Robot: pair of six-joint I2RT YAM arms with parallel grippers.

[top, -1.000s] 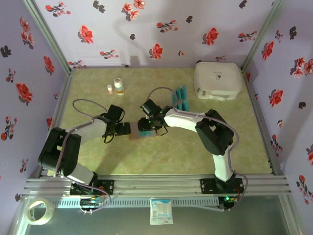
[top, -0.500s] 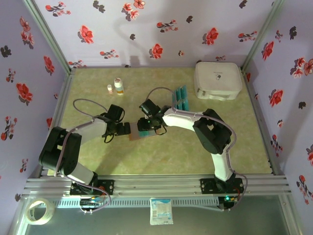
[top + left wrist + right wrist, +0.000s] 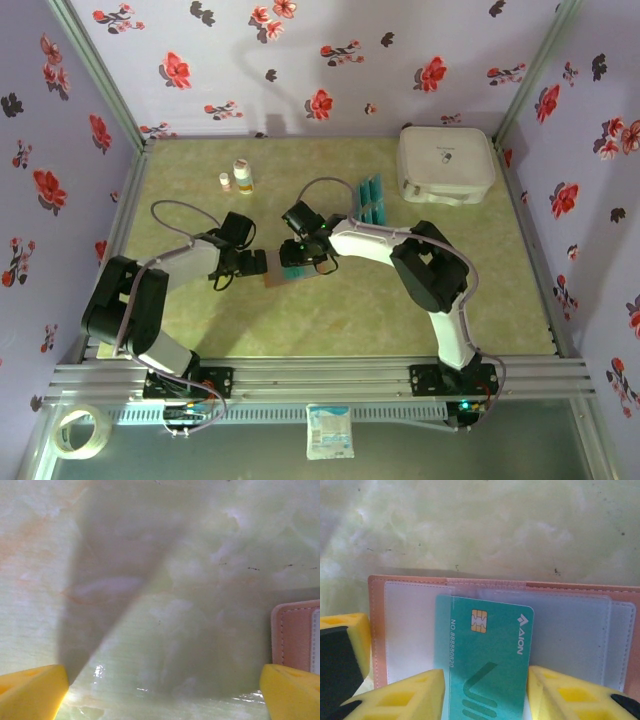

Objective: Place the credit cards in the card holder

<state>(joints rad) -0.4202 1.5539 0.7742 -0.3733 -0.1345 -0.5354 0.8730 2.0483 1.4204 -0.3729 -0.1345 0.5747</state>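
Note:
The card holder (image 3: 570,625) lies open on the table, reddish-brown rim around clear pockets. My right gripper (image 3: 485,700) is part open over a teal credit card (image 3: 487,645), one yellow finger at its right long edge and the other over its left strip. The chip end of that card lies over the holder's pocketed inside, its left strip under a clear pocket edge. From above, the card holder (image 3: 272,272) sits mid-table with the right gripper (image 3: 298,255) over it. More credit cards (image 3: 370,200) lie in a row behind. My left gripper (image 3: 162,700) stands wide open on bare table, and the holder's edge (image 3: 295,632) is beside its right fingertip.
A large white rounded case (image 3: 445,165) stands at the back right. Two small bottles (image 3: 242,176) stand at the back left. Flowered walls close in the table on three sides. The left gripper (image 3: 235,265) sits just left of the holder.
My right gripper has crept slightly left over the holder. The left arm has not moved.

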